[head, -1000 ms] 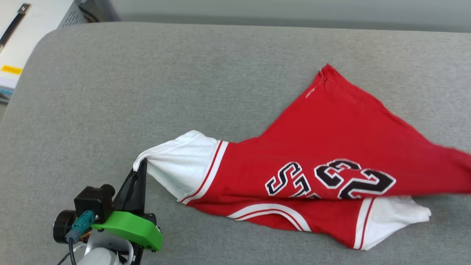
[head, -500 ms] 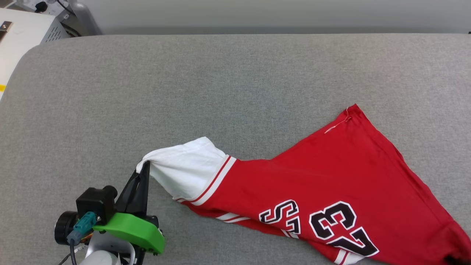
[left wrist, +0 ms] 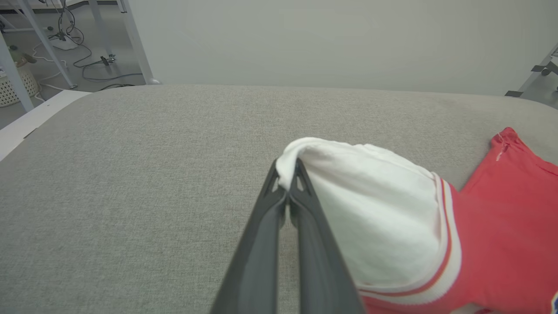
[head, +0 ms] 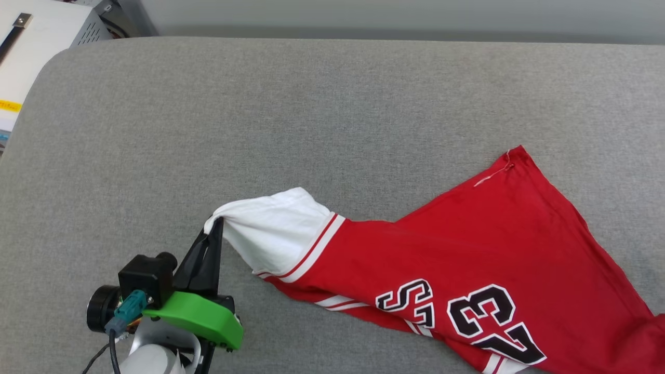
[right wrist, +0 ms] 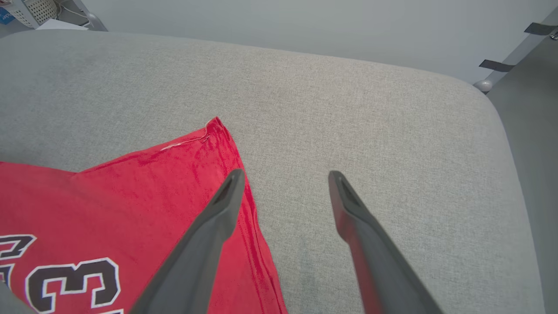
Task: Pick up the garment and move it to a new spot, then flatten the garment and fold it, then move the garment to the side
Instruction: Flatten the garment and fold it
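The red basketball-style garment (head: 467, 259), with white sleeves, white-striped trim and black white-edged lettering and number 23, lies on the grey fabric-covered table (head: 311, 114). It covers the table's near right part, and its lower right runs past the edge of the head view. One pointed red hem corner (head: 514, 156) reaches toward the table's far right, flat on the fabric. The white sleeve (head: 275, 234) stretches toward the table's near left, pulled into a taut cone and raised a little off the surface. The left claw (head: 215, 226) is closed tight on the very tip of that sleeve; in the left wrist view its two dark fingers (left wrist: 261, 244) meet with a fold of white cloth pinched between their ends. The right claw (right wrist: 286, 174) is spread wide and holds nothing. It hangs above the table's right side, with one finger over the garment's red side edge and the other over bare grey fabric. Whether the first finger touches the cloth is hard to tell. A white cabinet (head: 41, 41) stands beyond the table's far left corner.
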`<state>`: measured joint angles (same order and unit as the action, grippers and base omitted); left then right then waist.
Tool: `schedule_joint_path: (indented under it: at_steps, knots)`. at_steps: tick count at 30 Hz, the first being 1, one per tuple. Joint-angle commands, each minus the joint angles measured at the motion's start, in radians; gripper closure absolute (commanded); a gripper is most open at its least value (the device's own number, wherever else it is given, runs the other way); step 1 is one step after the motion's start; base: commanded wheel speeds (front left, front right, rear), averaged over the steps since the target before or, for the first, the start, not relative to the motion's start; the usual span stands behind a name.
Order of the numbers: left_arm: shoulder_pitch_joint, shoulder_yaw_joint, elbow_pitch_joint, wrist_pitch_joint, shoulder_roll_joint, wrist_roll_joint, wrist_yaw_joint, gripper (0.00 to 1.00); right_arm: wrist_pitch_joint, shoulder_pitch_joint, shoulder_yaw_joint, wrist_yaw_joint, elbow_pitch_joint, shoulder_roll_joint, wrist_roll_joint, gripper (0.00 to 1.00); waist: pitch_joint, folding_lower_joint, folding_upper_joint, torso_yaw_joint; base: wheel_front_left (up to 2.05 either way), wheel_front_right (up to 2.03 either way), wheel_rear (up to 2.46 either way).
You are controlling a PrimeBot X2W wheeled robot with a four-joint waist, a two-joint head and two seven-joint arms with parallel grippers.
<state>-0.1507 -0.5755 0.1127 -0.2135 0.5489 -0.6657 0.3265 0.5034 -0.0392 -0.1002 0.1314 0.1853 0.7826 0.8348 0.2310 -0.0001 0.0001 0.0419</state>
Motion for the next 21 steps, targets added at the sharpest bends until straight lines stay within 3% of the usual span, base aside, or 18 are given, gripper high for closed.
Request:
schedule_joint_path:
  at_steps: [1,5,12,21]
  knots:
    - [-0.029,0.0,0.003,0.0,-0.005,0.009,-0.004,1.0,0.024,-0.057,0.022,-0.001,0.009,0.013,-0.008,0.0,0.024,0.0001,-0.0001,0.023,0.0,0.0,0.0]
    - [-0.064,-0.009,-0.003,0.0,-0.016,0.02,-0.015,1.0,0.132,-0.23,0.138,-0.001,-0.016,0.034,-0.024,0.0,0.056,0.0001,-0.0001,0.05,0.0,0.0,0.0]
    - [-0.131,-0.028,-0.017,-0.004,-0.048,0.036,-0.038,1.0,0.303,-0.488,0.355,-0.001,-0.172,-0.021,-0.065,0.0,0.12,0.0001,-0.0001,0.1,0.0,0.0,0.0]
    - [-0.194,-0.041,-0.053,-0.021,-0.092,0.05,-0.065,1.0,0.287,-0.658,0.528,-0.001,-0.433,-0.084,-0.116,0.0,0.199,0.0001,-0.0001,0.148,0.0,0.0,0.0]
